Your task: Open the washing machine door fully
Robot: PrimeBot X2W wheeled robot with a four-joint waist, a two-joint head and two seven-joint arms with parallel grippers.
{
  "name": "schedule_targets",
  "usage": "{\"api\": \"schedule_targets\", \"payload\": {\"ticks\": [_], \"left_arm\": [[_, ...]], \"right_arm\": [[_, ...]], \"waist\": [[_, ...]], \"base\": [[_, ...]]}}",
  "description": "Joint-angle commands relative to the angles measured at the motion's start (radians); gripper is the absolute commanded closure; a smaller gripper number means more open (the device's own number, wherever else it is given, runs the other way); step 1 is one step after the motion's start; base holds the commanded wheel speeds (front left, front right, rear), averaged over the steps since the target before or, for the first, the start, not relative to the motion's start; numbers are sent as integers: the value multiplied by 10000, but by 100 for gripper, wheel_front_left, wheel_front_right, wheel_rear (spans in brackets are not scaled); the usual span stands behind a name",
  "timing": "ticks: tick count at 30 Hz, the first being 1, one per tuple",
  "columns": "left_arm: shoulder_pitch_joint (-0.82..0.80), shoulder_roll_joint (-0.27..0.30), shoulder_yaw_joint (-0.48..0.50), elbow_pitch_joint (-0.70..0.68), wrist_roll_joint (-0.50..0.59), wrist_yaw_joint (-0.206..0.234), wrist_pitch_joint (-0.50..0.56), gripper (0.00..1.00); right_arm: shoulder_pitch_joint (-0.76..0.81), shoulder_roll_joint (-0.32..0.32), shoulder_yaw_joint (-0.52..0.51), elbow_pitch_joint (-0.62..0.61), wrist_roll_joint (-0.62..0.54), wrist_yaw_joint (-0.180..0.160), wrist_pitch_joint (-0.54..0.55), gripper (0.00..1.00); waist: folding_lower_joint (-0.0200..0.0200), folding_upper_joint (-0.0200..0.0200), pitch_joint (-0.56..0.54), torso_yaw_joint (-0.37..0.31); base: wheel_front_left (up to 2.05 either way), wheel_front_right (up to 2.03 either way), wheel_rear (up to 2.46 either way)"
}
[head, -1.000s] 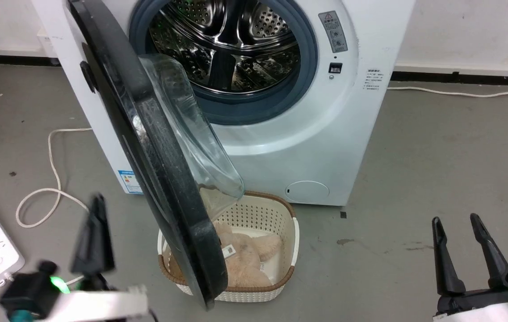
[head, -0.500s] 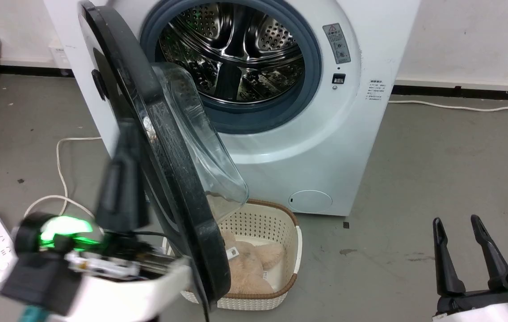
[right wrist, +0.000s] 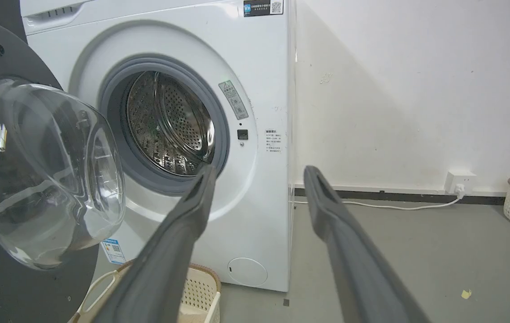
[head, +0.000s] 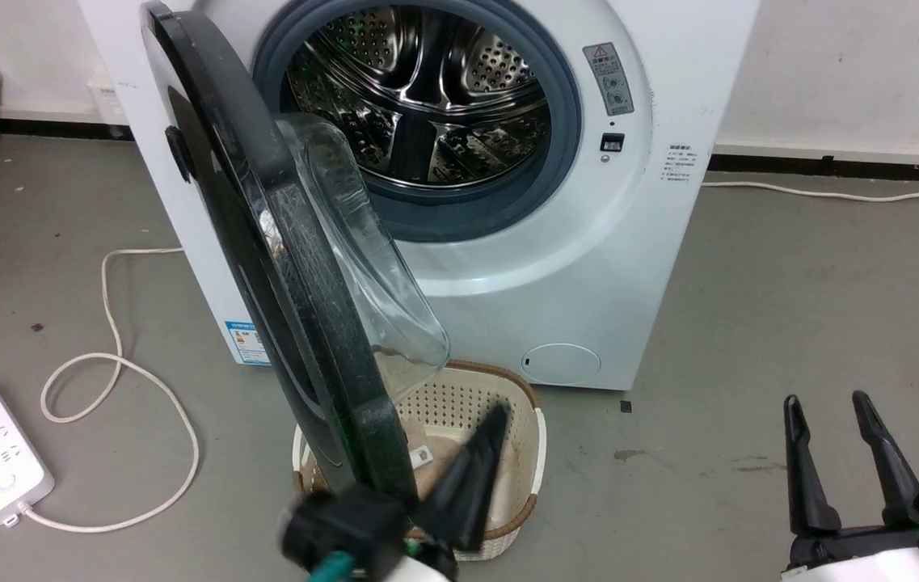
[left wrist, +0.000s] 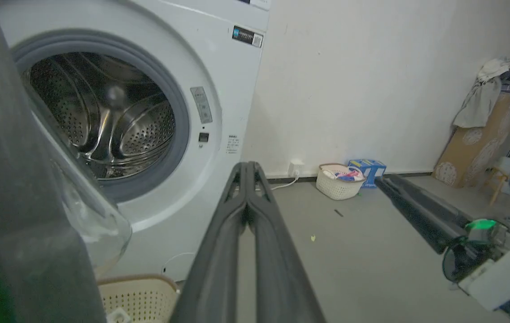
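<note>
The washing machine door (head: 265,267) is standing roughly half open from the washing machine (head: 588,267), above the basket (head: 471,386). The left claw (head: 498,419), fingers together, is hovering at its lower inner rim. The right claw (head: 827,402) is idling apart, and the final swing is seemingly pending.

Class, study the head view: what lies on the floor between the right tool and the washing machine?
That stretch is bare grey floor, faintly stained; nothing stands between the right tool and the washing machine, as the head view shows.
</note>
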Motion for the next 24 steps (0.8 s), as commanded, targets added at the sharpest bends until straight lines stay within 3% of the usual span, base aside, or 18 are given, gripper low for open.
{"api": "schedule_targets", "payload": {"ticks": [1,5,12,24], "left_arm": [[135,21,-91,257,-48,58,108,100],[183,21,-122,1579,-322,329,460,100],[-100,56,591,2861,-429,831,-236,100],[4,426,1154,2915,-734,967,-602,100]], "right_arm": [[43,39,22,33,62,6,-41,0],[13,39,42,48,66,6,-41,0],[65,39,39,109,142,6,-41,0],[107,39,49,109,172,6,-41,0]], "waist": [[0,0,13,-4],[0,0,78,19],[0,0,165,237],[0,0,302,1974]], "base": [[0,0,0],[0,0,0],[0,0,0],[0,0,0]]}}
